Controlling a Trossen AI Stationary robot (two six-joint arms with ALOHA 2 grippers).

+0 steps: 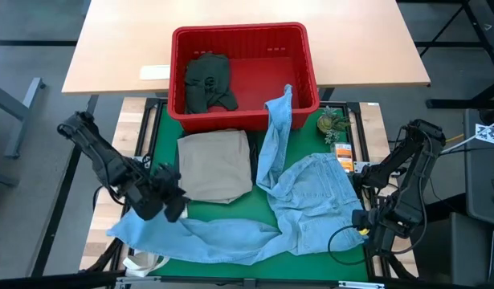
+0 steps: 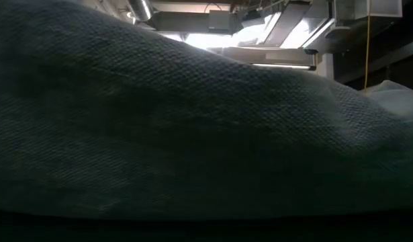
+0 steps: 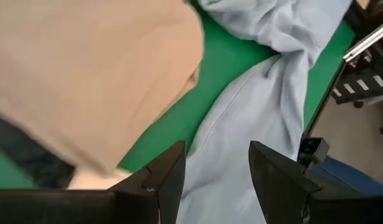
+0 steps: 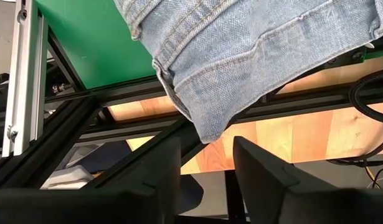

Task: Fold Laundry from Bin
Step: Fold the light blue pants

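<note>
The red bin (image 1: 303, 60) stands at the table's far edge with a dark green piece (image 1: 208, 80) inside. Light blue jeans (image 1: 311, 193) lie spread over the green mat. One leg (image 1: 277, 108) leans up against the bin's near rim. The other leg (image 3: 241, 143) runs toward the near left corner. Folded khaki trousers (image 1: 214, 164) lie left of centre. My left gripper (image 1: 168, 205) (image 3: 217, 152) hovers open above that leg, beside the khaki. My right gripper (image 1: 361, 221) (image 4: 207, 146) stands open at the right edge, just off the waistband corner (image 4: 203, 118), which hangs over the table frame.
Small items, a green plant-like thing (image 1: 331, 122) and an orange-labelled piece (image 1: 343, 148), sit at the far right of the mat. A white strap (image 1: 142, 261) shows at the near left corner. Dark woven cloth (image 2: 193, 134) fills nearly all of the low view.
</note>
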